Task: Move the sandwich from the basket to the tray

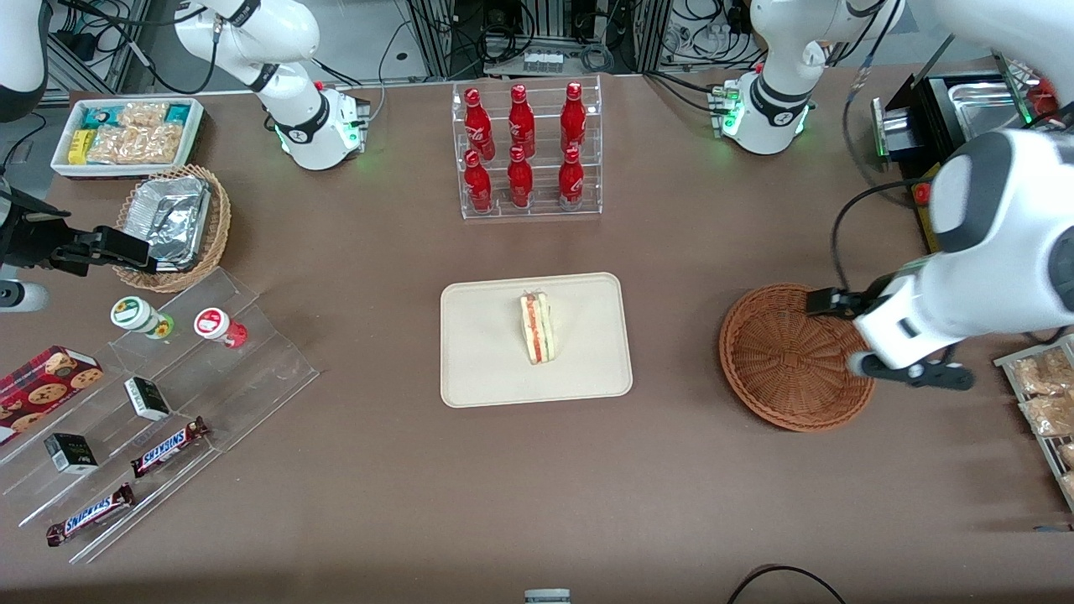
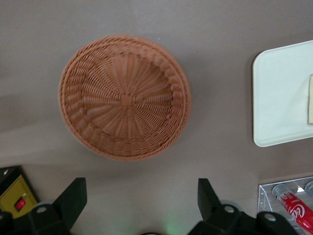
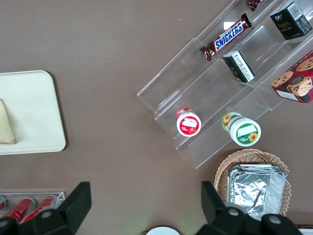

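Sandwich lies on the tray, long axis running toward the camera. Claw hangs open and empty above the bare basket, well apart from the sandwich.

— Anything cut off?
— In the left wrist view the tray runs past the edge, leaving only a sliver of the sandwich.
— Hidden?
— The arm covers the basket rim at the working arm's end. The left gripper, spread wide just beside the basket, is cropped at its base.
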Controlling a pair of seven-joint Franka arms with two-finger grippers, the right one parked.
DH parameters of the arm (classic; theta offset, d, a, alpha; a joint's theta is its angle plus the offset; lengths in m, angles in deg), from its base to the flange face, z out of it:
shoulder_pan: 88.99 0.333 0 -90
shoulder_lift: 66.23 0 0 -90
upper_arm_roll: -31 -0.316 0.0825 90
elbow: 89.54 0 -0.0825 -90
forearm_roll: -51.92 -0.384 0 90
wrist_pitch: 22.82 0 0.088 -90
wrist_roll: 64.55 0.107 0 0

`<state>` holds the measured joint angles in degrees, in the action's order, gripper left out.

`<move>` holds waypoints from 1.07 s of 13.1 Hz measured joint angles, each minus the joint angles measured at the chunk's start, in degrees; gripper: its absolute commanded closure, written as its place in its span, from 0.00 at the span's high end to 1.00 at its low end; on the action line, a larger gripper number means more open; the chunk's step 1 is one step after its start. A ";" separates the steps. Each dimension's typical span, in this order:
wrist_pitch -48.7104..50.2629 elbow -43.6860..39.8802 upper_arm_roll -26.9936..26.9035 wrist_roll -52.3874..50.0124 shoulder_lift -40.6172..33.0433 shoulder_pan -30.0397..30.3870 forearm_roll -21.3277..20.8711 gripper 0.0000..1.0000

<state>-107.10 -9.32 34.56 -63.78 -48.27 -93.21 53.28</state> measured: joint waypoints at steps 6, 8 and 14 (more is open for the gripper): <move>0.02 11.49 -0.01 -0.05 -13.08 0.85 -0.73 1.00; 0.13 13.60 -0.04 -0.14 -16.67 0.86 -1.77 1.00; 3.33 14.45 -2.02 -0.27 -21.39 2.41 -2.07 1.00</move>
<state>-103.77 5.14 32.54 -64.04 -69.66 -90.80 51.21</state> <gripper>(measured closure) 0.000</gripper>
